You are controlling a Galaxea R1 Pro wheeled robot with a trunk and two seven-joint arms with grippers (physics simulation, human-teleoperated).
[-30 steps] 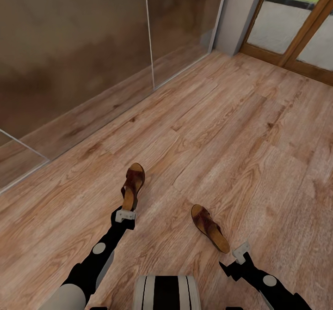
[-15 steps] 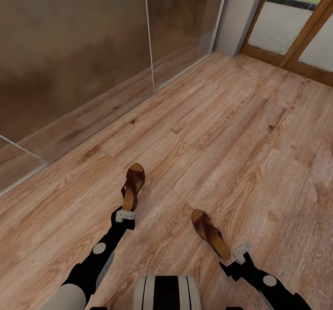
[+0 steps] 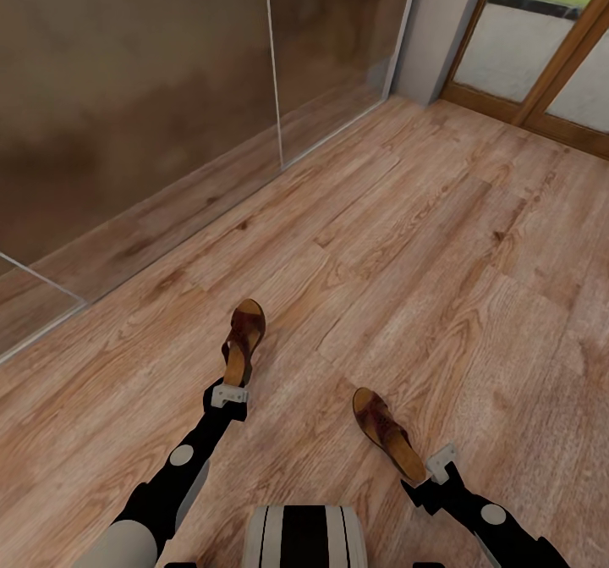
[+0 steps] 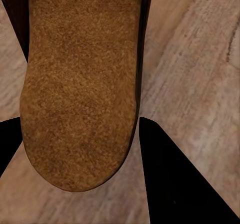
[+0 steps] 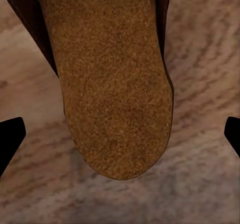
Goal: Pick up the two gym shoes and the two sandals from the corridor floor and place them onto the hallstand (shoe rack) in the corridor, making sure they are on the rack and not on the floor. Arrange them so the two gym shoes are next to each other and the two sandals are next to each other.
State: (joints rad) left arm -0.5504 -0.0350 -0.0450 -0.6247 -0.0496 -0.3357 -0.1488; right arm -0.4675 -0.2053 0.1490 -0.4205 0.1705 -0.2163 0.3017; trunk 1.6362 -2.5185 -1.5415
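Over the last second the robot has moved a little nearer the right-hand sandal on the corridor floor (image 3: 406,238), its heel now almost at the right gripper (image 3: 441,463); the left-hand sandal (image 3: 242,341) and the left gripper (image 3: 229,396) have moved along with the robot.

The right-hand sandal lies flat on the wood planks and the left one is held in the left gripper, the two well apart from each other, toes pointing away from the robot. The left one has its heel at the left gripper's fingertips. In the left wrist view its tan insole (image 4: 82,83) fills the space between the two dark fingers (image 4: 175,179), which stand close beside the heel on either side and hold it. In the right wrist view the other sandal's heel (image 5: 117,93) lies between fingers (image 5: 10,136) spread wide apart, clear of the shoe on both sides, so that gripper is open and holds nothing.

Beyond the sandals, a glass panel wall (image 3: 169,85) runs along the left, and a wood-framed door (image 3: 550,68) stands at the far right.
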